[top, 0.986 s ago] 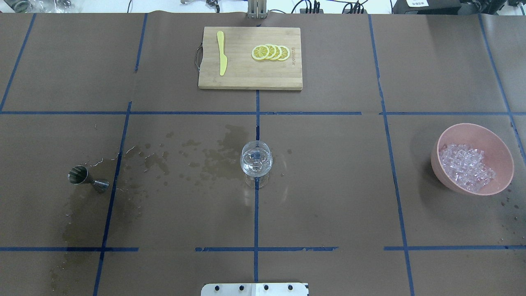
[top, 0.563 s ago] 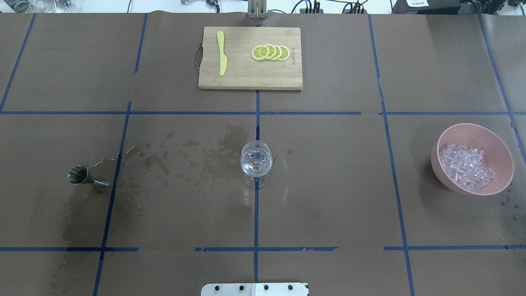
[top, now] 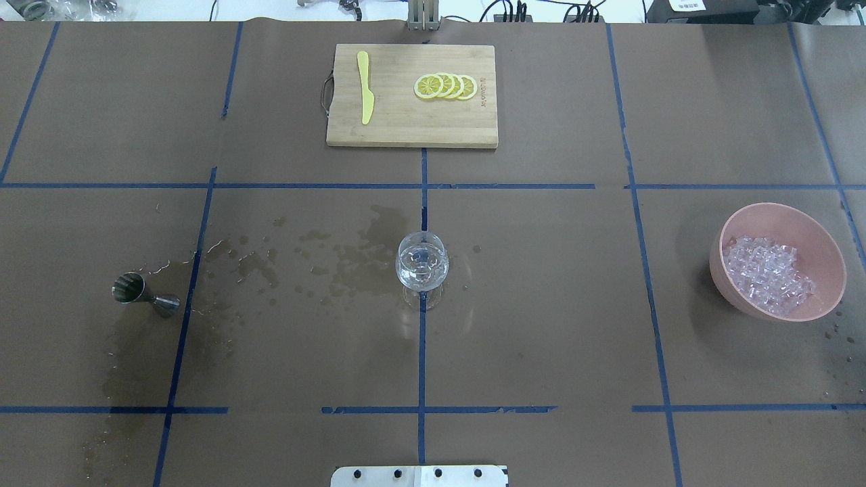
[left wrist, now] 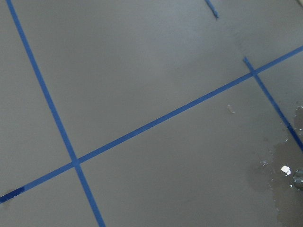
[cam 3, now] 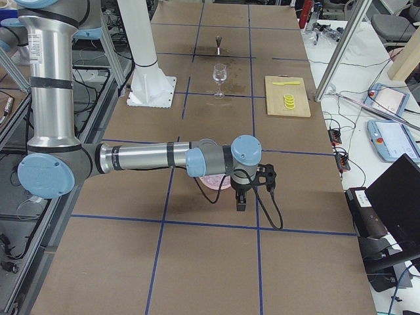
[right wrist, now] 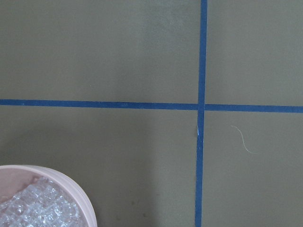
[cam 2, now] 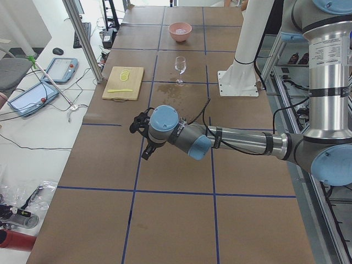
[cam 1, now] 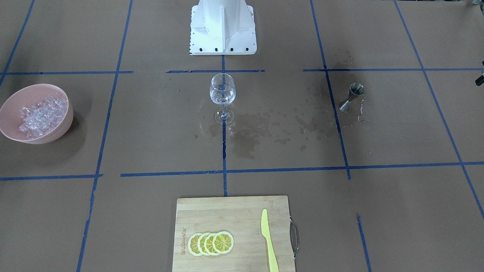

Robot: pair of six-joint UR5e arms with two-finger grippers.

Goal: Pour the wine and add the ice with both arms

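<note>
Reading the stamp on the cutting board [cam 1: 234, 215] fails; both left gripper [cam 2: 147, 151] and right gripper [cam 3: 241, 202] are wide open.

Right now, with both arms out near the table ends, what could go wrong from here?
The wine glass stands on a thin stem amid wet stains; a sideways bump could tip it. The right gripper hangs close beside the pink bowl of ice; a low swing could knock it and scatter cubes.

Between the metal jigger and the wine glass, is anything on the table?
No object: the overhead view shows only dark wet stains and one blue tape line on the paper between jigger and wine glass.
</note>
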